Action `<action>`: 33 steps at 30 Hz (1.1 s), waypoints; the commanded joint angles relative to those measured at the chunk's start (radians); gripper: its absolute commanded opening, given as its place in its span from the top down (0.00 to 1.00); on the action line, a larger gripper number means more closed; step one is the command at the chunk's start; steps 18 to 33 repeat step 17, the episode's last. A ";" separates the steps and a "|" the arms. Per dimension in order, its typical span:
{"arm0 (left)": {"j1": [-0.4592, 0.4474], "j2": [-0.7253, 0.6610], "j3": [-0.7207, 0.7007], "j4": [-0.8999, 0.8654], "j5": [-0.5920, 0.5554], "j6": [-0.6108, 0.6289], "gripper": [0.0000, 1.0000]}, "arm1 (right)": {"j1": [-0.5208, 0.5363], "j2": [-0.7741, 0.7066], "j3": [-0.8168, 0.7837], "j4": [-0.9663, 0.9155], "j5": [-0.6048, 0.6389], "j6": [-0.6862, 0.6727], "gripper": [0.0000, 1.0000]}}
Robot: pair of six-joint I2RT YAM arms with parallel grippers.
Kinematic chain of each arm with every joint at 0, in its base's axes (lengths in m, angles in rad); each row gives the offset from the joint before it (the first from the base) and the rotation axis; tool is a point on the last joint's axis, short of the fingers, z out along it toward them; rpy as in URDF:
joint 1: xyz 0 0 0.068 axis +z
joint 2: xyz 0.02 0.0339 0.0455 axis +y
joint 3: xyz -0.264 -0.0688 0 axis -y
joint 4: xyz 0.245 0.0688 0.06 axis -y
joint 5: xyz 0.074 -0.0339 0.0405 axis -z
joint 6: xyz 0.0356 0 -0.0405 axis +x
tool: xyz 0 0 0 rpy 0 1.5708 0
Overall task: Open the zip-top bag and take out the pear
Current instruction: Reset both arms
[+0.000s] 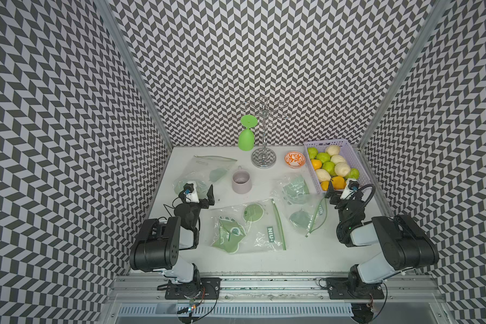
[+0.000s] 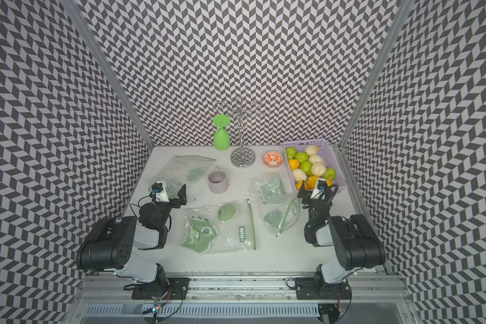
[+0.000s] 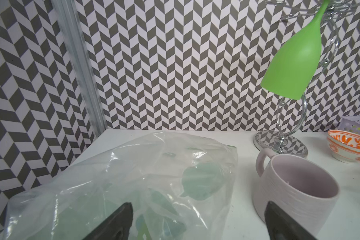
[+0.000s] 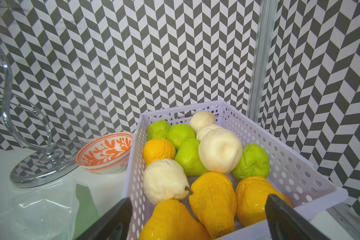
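- Nearest on the white table [image 1: 264, 261] lies a see-through zip-top bag [image 1: 250, 227]. It is flat and crinkly, with green pictures, white letters and a straight green zip strip [image 1: 279, 224]. Only the top views show it.
- The left gripper [image 1: 199, 192] has its jaws wide, with nothing between them. The left wrist view shows its dark fingers [image 3: 116, 220] over a second bag [image 1: 205, 174], with a pale mug [image 1: 241, 182] just beside them. The mug's side is ridged.
- The right gripper [image 1: 339, 193] is wide too and holds nothing.
- A third bag [image 1: 300, 202] lies rumpled between the first bag and the basket [image 4: 283, 149].
- The basket is pale purple plastic, full of round holes. It holds yellow, green and cream pears [image 4: 212, 199]. Only the right wrist view shows their bumpy skins.
- No picture shows a pear inside any bag.
- Farther back stand an orange-and-white bowl [image 1: 294, 159] and a shiny metal rack [image 1: 263, 134].
- A smooth green glass [image 1: 247, 137] hangs there, foot up.
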State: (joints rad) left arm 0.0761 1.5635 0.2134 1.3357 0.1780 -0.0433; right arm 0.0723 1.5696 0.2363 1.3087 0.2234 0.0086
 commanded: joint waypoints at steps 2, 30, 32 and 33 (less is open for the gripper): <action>-0.009 -0.007 0.018 -0.030 -0.033 0.017 0.00 | -0.003 0.002 -0.006 0.060 -0.009 0.003 0.01; -0.023 -0.005 0.024 -0.039 -0.063 0.022 0.00 | -0.002 0.002 -0.006 0.064 -0.008 0.004 0.01; -0.023 -0.005 0.024 -0.039 -0.063 0.022 0.00 | -0.002 0.002 -0.006 0.064 -0.008 0.004 0.01; -0.023 -0.005 0.024 -0.039 -0.063 0.022 0.00 | -0.002 0.002 -0.006 0.064 -0.008 0.004 0.01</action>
